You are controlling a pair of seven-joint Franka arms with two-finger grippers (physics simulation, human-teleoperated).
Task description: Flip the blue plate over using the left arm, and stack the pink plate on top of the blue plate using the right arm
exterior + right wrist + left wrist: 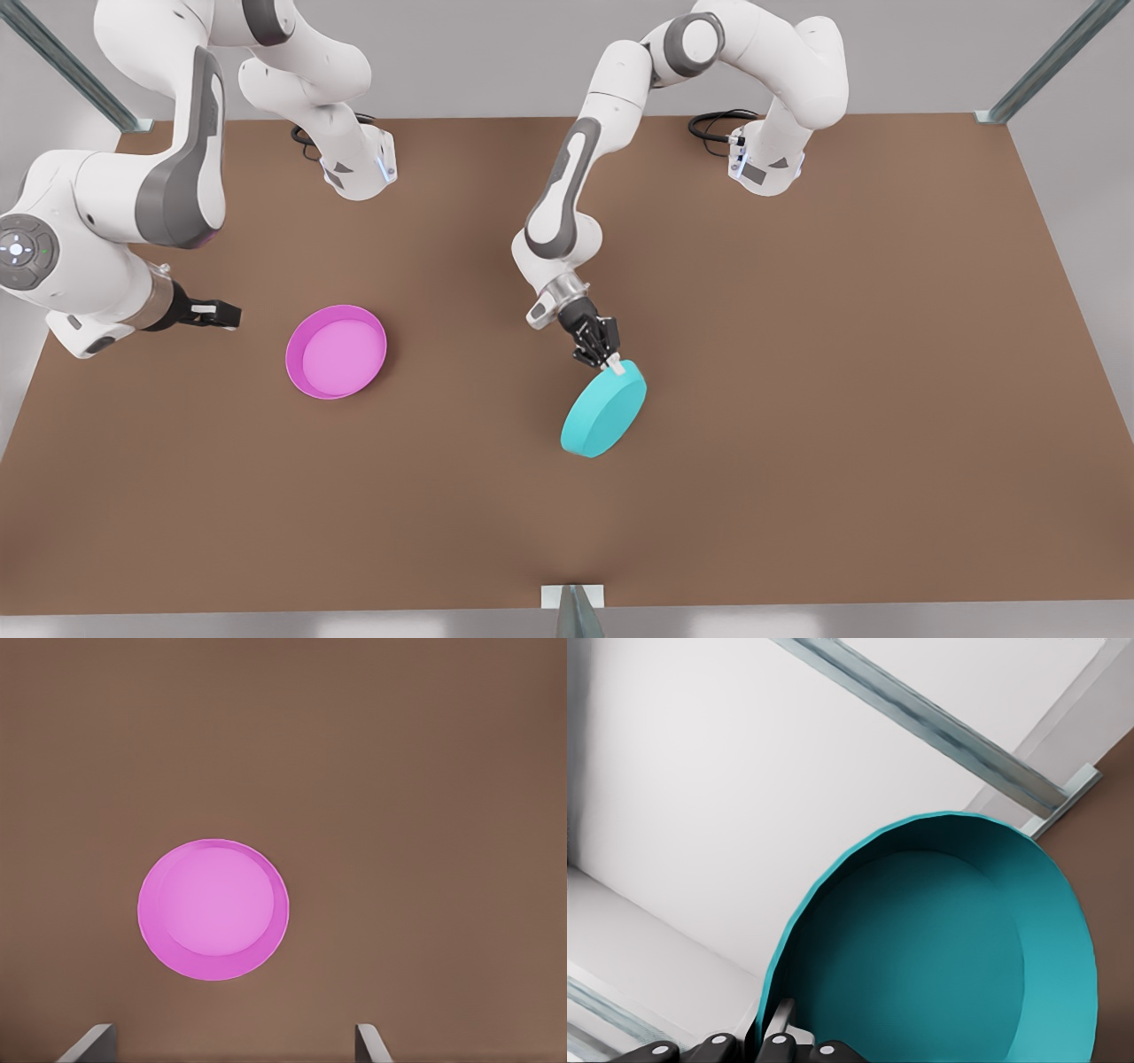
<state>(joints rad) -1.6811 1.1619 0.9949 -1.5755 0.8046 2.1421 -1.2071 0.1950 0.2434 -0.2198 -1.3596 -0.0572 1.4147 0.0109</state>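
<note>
The left pincer (608, 357) pinches the rim of the blue plate (604, 408), one finger (778, 1025) inside the wall and the other outside, and the plate hangs tilted from it, base toward the front camera and its far edge low, at or near the counter (797, 354); whether it touches cannot be told. The grip takes only a narrow bite of a low upright rim, so the likely failure is the plate swivelling or slipping out mid-flip and landing open side up, or skidding away across the counter. Letting go while it stands this steep could send it rolling on edge. Well apart from this pincer, the right pincer (221, 312) waits with fingers spread, held well up and away from the pink plate (337, 352), which lies flat, open side up; stacking onto a shifted blue plate would miss.
</note>
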